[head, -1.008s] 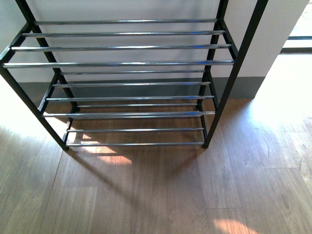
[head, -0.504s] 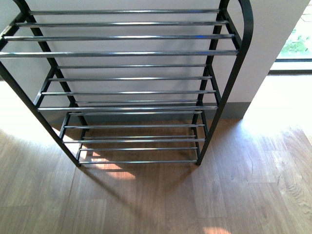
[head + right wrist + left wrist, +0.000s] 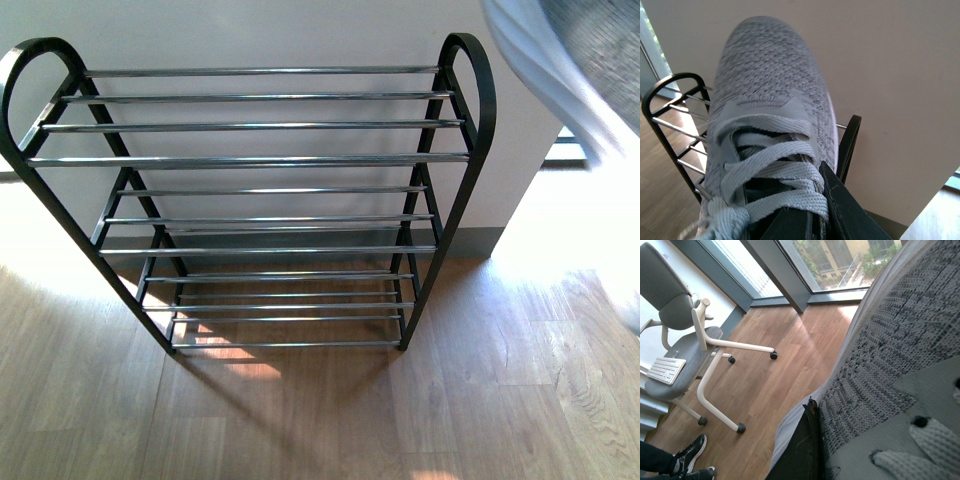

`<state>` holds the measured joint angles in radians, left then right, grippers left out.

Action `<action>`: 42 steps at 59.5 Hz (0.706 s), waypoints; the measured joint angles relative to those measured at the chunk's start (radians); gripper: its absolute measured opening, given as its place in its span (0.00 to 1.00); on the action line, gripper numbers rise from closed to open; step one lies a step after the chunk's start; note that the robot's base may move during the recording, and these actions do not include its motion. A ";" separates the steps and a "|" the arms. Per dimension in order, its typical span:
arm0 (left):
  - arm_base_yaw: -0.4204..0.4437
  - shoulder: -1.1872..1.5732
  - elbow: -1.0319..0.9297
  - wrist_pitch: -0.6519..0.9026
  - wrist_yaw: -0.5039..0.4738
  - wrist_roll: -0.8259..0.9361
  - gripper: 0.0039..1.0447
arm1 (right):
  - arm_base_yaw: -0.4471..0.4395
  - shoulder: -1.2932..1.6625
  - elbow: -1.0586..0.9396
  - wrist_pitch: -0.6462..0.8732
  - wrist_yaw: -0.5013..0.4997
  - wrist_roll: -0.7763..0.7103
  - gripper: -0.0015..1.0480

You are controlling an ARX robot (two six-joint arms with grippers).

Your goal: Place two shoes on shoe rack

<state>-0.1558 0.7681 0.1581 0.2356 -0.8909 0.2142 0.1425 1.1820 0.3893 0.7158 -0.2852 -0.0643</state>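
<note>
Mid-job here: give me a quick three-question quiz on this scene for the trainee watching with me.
1. True or false: the black metal rack with silver rods already holds a shoe.
2. Which wrist camera shows the white keyboard lying on the grey office chair? A) left B) right
3. Fill in: in the front view, the blurred grey knit sneaker shows in the upper ___ corner.

Key: 1 false; 2 A; 3 right.

Left jaws grip shoe (image 3: 890, 365); right jaws, other shoe (image 3: 765, 75).
</note>
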 joint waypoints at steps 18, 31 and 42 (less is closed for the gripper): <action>0.000 0.000 0.000 0.000 0.000 0.000 0.01 | 0.109 0.393 0.396 -0.167 0.207 0.026 0.01; 0.000 0.000 0.000 0.000 0.000 0.000 0.01 | 0.169 0.606 0.622 -0.274 0.290 0.085 0.01; 0.000 0.000 0.000 0.000 0.000 0.000 0.01 | 0.194 0.784 0.835 -0.376 0.346 0.180 0.01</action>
<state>-0.1558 0.7681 0.1581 0.2356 -0.8906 0.2142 0.3367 1.9663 1.2240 0.3401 0.0608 0.1162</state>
